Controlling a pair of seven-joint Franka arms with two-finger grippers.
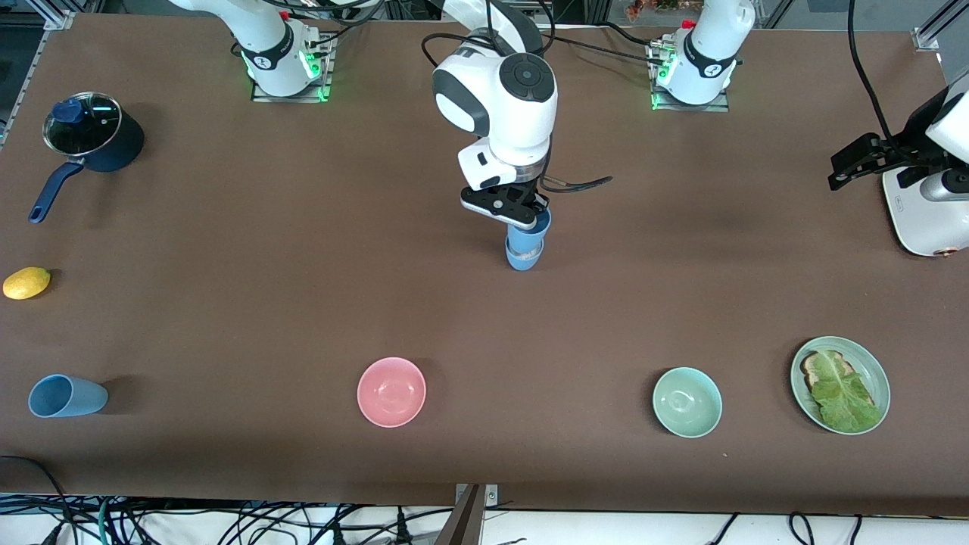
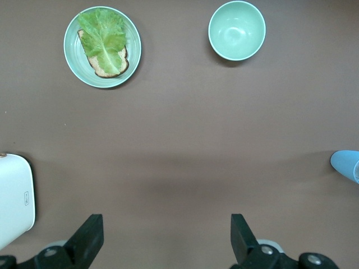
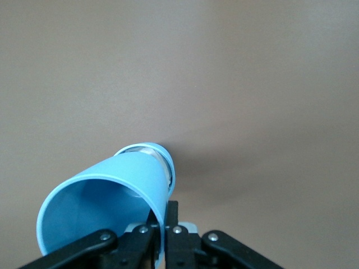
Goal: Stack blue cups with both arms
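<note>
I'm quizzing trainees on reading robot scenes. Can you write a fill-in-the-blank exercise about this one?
1. The right end effector is shut on the rim of a light-blue plastic cup that sits in another ____ cup.
2. A third light-blue cup, toward the right arm's end of the table, lies on its ____.
3. The left end effector, beside the white toaster, is ____.
4. The round green plate holds toast topped with ____.

Missing words: blue; side; open; lettuce

Brown table [image 1: 606, 250]: saucepan [image 1: 95, 140], lemon [image 1: 26, 283], toppled blue cup [image 1: 66, 396], pink bowl [image 1: 391, 391], mint bowl [image 1: 687, 402], plate [image 1: 878, 378], toaster [image 1: 920, 219], stacked blue cups [image 1: 525, 253].
</note>
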